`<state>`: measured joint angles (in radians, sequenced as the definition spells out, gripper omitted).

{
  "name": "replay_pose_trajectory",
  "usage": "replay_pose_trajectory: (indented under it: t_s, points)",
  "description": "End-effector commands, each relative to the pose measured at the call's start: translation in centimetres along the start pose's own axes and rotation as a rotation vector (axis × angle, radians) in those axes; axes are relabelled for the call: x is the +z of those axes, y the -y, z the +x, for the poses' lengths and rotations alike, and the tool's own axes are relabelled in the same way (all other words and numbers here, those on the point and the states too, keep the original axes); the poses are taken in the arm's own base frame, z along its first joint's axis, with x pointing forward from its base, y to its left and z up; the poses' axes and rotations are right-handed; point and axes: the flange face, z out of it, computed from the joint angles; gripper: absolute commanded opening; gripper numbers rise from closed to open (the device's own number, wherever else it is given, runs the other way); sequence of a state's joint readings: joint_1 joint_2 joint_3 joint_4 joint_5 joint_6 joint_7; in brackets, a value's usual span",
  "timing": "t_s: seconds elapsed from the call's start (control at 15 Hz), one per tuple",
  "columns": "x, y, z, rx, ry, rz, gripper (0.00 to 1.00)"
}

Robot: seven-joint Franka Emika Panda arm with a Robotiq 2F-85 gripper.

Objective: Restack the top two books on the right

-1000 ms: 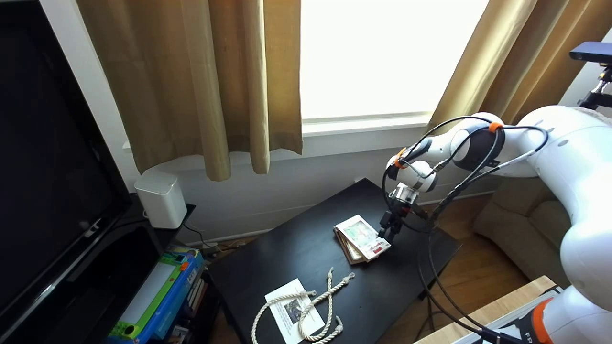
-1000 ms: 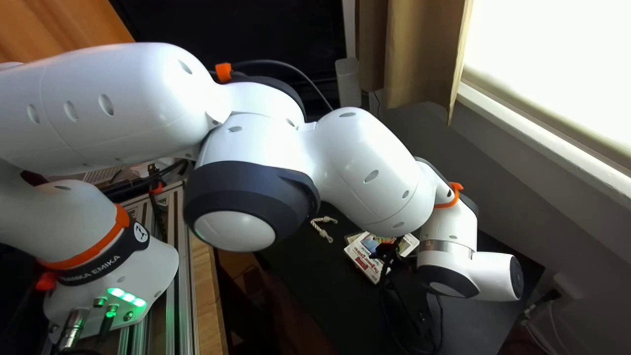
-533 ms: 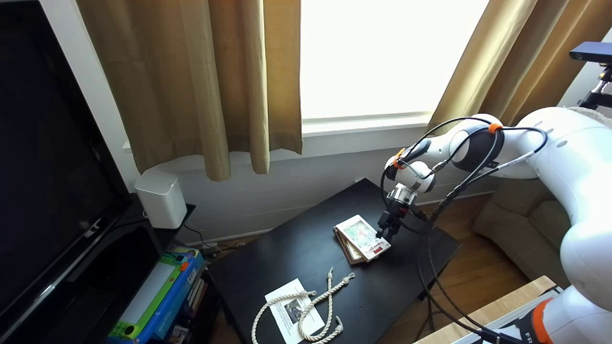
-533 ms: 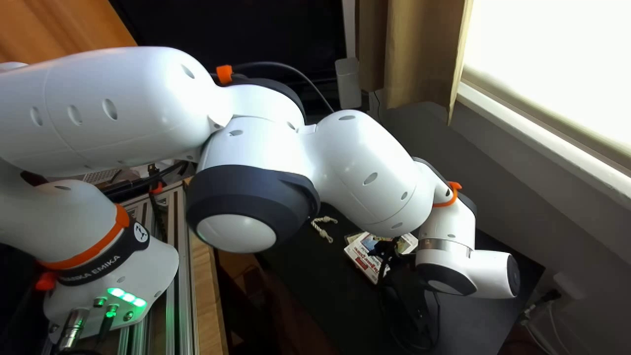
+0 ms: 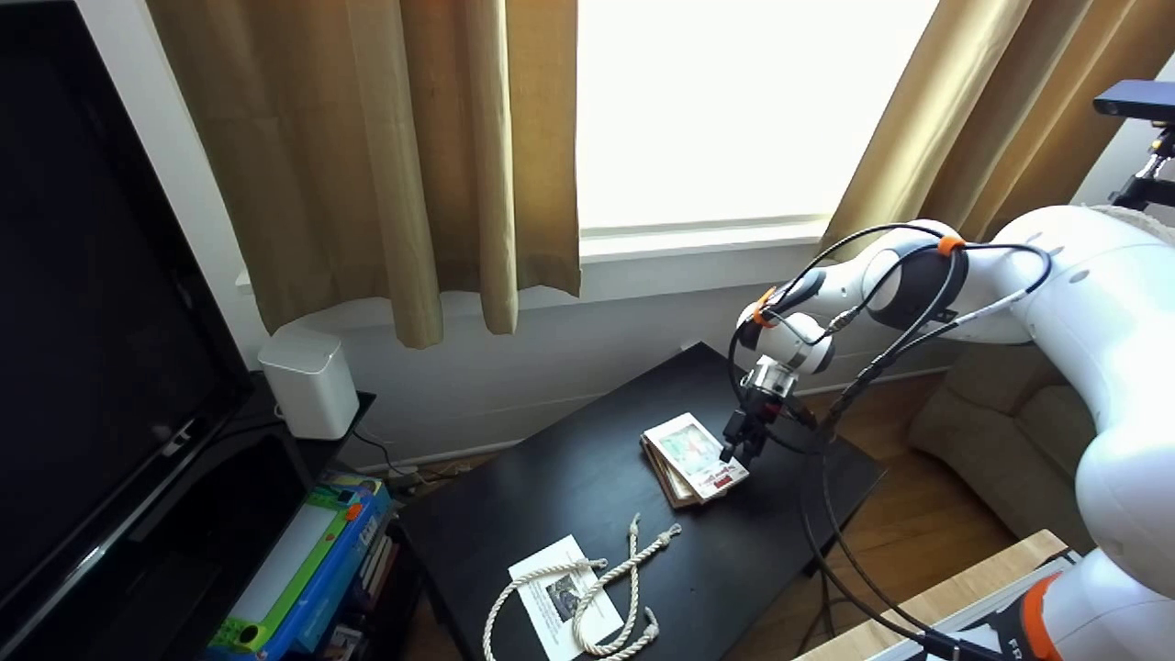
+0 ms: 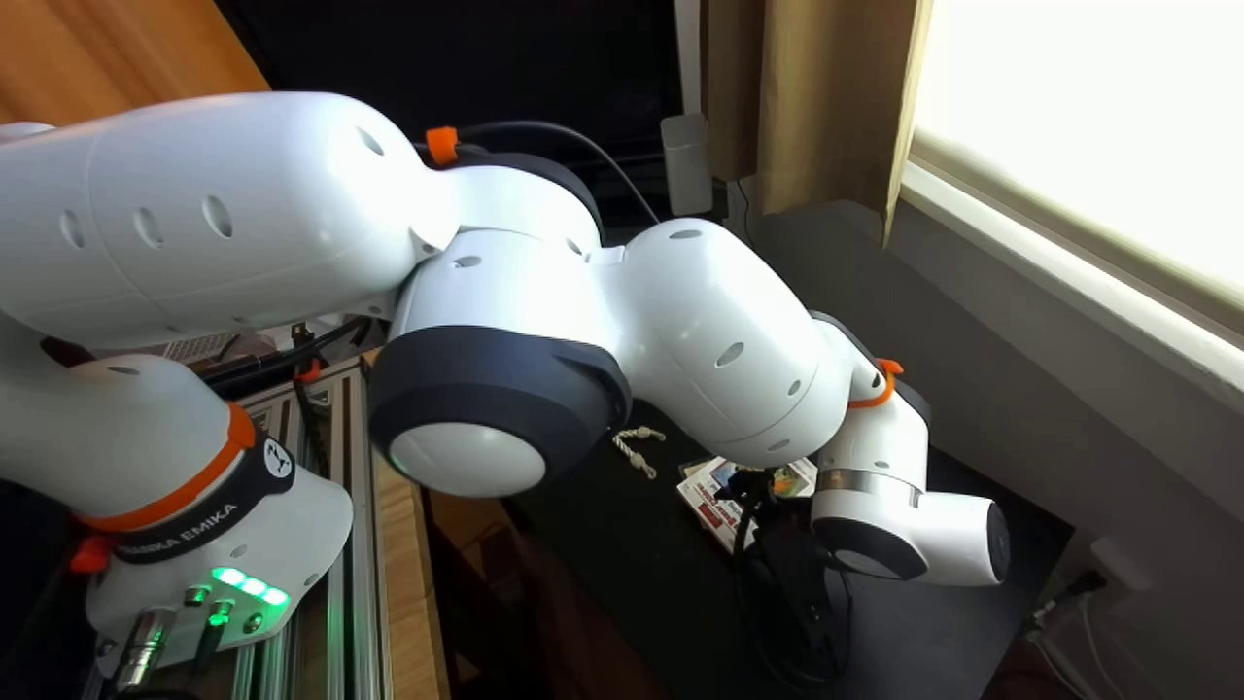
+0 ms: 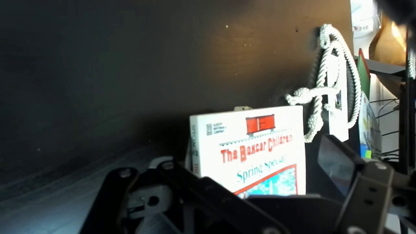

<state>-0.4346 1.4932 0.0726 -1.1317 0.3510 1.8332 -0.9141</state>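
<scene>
Hand [image 5: 737, 453] shifted slightly, fingers spread wide, near white top bk [image 7: 250, 149] (Boxcar Children), blk tbl [image 5: 551, 487] below

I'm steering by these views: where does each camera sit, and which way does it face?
An exterior view: seemingly raised near the robot's base, facing the TV; base and arm fill much of it.
An exterior view: seemingly high, looking across the black table at the window; arm, gripper and part of the base show.
Wrist view: sits behind the open gripper, which shows along the bottom, facing the Boxcar Children book.
All three share that book and the rope.
</scene>
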Motion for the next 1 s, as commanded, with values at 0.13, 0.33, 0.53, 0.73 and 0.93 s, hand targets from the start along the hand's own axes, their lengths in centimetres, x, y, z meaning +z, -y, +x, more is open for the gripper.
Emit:
replay_pose_trajectory:
  t_s: [0.13, 0.33, 0.53, 0.73, 0.93]
  points:
    - [0.9, -0.1, -1.0, 0.043, 0.03, 0.046, 0.74]
    - [1.0, -0.2, -1.4, 0.062, 0.038, 0.055, 0.5]
    - [1.0, -0.6, -1.9, 0.084, 0.043, 0.055, 0.27]
    - [1.0, -1.0, -2.2, 0.114, 0.036, 0.047, 0.55]
    - [0.7, -0.5, -1.1, 0.134, 0.013, 0.024, 0.57]
